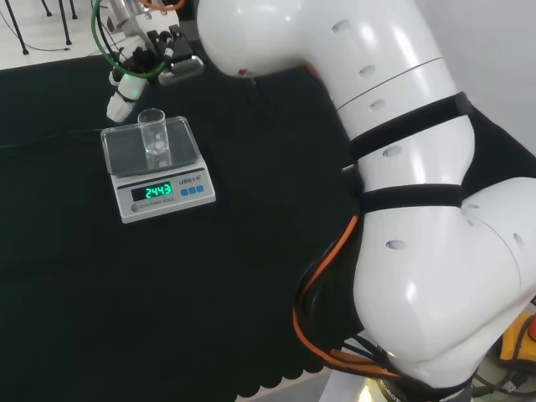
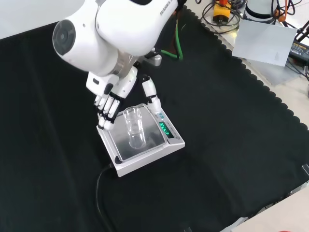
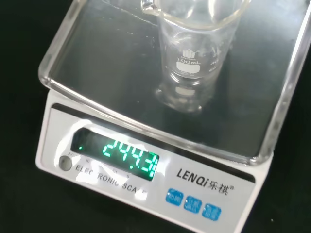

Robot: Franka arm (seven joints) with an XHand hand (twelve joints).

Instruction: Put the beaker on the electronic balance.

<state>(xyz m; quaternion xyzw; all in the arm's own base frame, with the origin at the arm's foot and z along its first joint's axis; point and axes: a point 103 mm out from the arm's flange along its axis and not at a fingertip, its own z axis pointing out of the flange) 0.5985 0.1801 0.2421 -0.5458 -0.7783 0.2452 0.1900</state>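
Observation:
A clear glass beaker (image 1: 154, 136) (image 2: 134, 128) (image 3: 194, 53) stands upright on the pan of the white electronic balance (image 1: 126, 151) (image 2: 145, 159) (image 3: 146, 189), whose green display is lit. The black and white hand (image 2: 113, 99) (image 1: 126, 88) hovers just behind and above the beaker, off the balance's far edge in the head view. Its fingers (image 2: 107, 111) hang straight and relaxed, the thumb (image 2: 152, 94) spread to the other side. No part of the hand touches the beaker.
A black cable (image 2: 99, 193) runs from the balance across the black cloth. The arm's large white links (image 1: 402, 167) stand at the head view's right. A grey sheet (image 2: 263, 43) and cables lie beyond the cloth's scalloped edge in the front view.

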